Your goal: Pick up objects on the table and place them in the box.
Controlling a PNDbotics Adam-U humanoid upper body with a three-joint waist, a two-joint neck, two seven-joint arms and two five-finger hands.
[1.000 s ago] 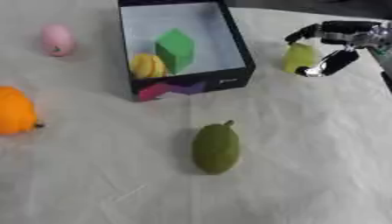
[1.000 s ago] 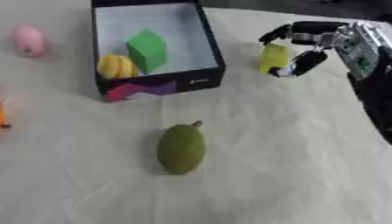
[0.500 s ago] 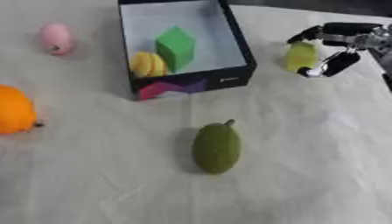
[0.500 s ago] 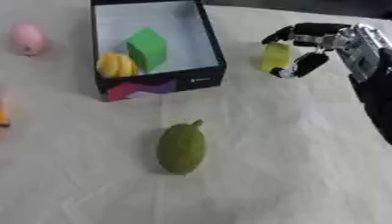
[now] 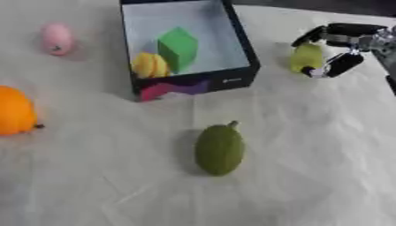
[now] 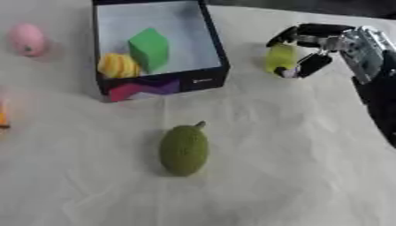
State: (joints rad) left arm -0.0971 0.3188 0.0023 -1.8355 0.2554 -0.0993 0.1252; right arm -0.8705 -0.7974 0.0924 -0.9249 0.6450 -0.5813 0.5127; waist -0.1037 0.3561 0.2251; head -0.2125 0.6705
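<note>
1. While the box [image 5: 240, 53] is sitting open at the far middle of the white cloth [image 5: 309, 176], the right hand [image 6: 325, 42] is reaching in on the box's right, at about the level of its near wall.
2. Its fingers [image 6: 298, 32] are curling over the top of a yellow-green piece [image 6: 280, 57] and its thumb [image 6: 313, 65] is pressing in from below, so the hand is pinching that piece between them.
3. The yellow-green piece is staying outside the box, just off its right wall and apart from it; I cannot tell whether it is resting on the cloth or hanging clear of it.
4. Inside the box, a green block [image 5: 179, 47] is standing near the middle of the floor, and a yellow fruit [image 5: 149, 65] is lying beside it against the box's near left corner.
5. A dark green fruit [image 5: 219, 149] with a short stem is lying on the cloth well in front of the box, stem pointing back toward it.
6. A pink thing [image 5: 57, 38] is lying to the box's left, well apart from it.
7. An orange fruit [image 5: 15, 110] is sitting farther left of the box and nearer to me, partly cut by the edge of the left eye view.
8. The left hand is not showing in either view.
</note>
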